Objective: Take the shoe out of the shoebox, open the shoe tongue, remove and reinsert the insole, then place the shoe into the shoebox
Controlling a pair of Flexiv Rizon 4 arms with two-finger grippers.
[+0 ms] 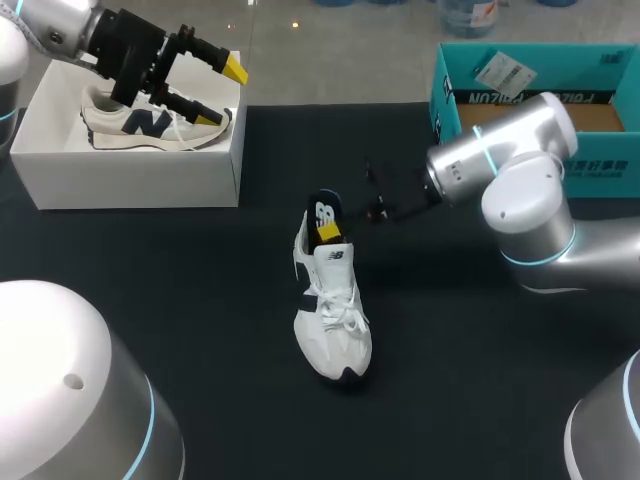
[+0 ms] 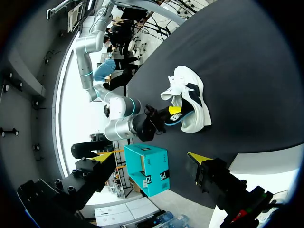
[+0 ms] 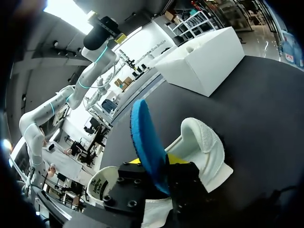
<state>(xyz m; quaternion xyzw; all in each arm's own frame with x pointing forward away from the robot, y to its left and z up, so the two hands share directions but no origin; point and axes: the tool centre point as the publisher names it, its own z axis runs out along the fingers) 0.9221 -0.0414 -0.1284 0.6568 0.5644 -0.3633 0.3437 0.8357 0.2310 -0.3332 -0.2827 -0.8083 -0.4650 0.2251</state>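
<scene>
A white shoe (image 1: 332, 320) lies on the black table's middle, toe towards me, heel away. Its blue insole (image 1: 324, 213) sticks up out of the heel opening. My right gripper (image 1: 330, 232) comes in from the right and is shut on that insole (image 3: 145, 137), which stands up between the fingers (image 3: 176, 159) in the right wrist view. My left gripper (image 1: 222, 92) hangs open and holds nothing above the white shoebox (image 1: 130, 180) at the back left. A beige and navy shoe (image 1: 150, 125) lies inside that box. The left wrist view shows the white shoe (image 2: 192, 95) far ahead of its open gripper (image 2: 149, 156).
A teal cardboard box (image 1: 540, 90) stands at the back right, behind my right arm (image 1: 500, 165). The black table (image 1: 200, 300) has bare surface left of and in front of the white shoe.
</scene>
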